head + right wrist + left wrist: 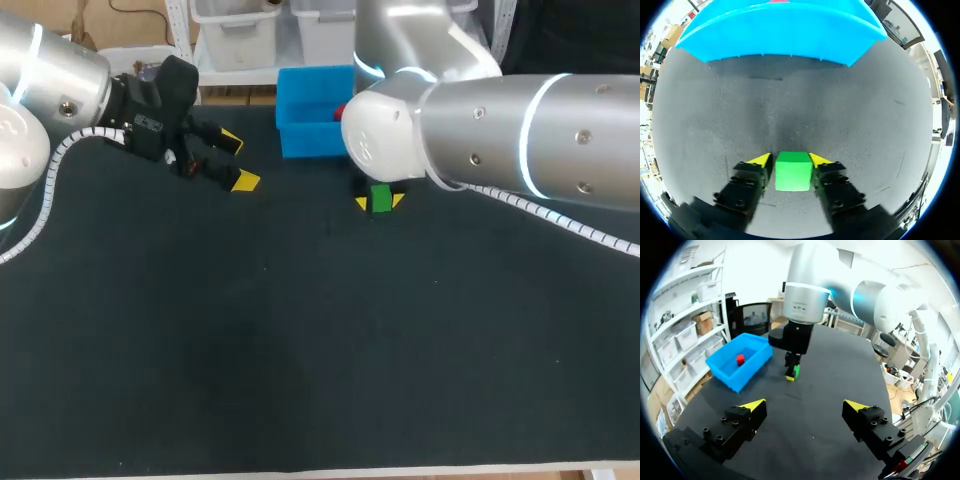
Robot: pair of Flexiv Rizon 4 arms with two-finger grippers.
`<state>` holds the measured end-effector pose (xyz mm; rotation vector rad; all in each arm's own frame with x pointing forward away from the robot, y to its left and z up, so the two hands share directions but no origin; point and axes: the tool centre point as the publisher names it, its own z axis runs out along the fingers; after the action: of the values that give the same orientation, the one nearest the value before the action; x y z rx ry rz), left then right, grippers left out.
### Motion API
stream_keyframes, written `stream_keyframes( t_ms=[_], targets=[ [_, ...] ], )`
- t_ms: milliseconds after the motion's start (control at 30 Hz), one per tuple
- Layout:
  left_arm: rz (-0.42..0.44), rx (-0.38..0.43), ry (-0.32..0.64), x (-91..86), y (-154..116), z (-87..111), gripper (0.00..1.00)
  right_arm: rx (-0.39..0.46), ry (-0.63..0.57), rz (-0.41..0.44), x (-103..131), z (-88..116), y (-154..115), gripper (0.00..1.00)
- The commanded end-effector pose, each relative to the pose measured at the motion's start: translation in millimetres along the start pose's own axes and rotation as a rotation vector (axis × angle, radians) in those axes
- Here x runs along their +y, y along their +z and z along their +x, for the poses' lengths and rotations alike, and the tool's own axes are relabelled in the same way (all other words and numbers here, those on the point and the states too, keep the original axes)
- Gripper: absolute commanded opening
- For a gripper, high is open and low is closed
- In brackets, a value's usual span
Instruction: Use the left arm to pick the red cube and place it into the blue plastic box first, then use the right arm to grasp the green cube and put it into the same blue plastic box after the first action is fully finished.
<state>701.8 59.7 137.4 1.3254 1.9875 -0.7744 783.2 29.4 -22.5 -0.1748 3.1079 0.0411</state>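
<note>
The green cube [381, 198] [793, 171] rests on the black table just in front of the blue plastic box [300, 135] [775, 35]. My right gripper [380, 202] [790, 160] stands over it, its yellow-tipped fingers pressed against the cube from both sides. The red cube [740, 359] [340, 112] lies inside the blue box [740, 382]. My left gripper [238, 161] [805, 405] hangs open and empty to the left of the box, well apart from both cubes. In the left wrist view the green cube [796, 371] shows under the right arm's wrist.
The black table [300, 340] stretches wide toward the front with nothing else on it. The blue box sits at the table's far edge. The right arm's thick body [500, 130] spans the space to the right of the box.
</note>
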Motion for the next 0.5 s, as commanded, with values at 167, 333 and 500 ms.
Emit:
stream_keyframes(
  t_ms=[167, 333, 500],
  targets=[
    [-0.002, 0.003, -0.001, -0.4, 0, -0.4, 1.00, -0.007, 0.018, 0.027, -6, 11, -20, 0.00],
    [-0.002, 0.003, -0.001, -0.4, 0, -0.4, 1.00, -0.008, 0.032, 0.058, -19, 18, -43, 0.00],
    [-0.002, 0.003, -0.001, -0.4, 0, -0.4, 1.00, -0.041, 0.035, 0.085, -30, 14, -78, 0.00]
  ],
)
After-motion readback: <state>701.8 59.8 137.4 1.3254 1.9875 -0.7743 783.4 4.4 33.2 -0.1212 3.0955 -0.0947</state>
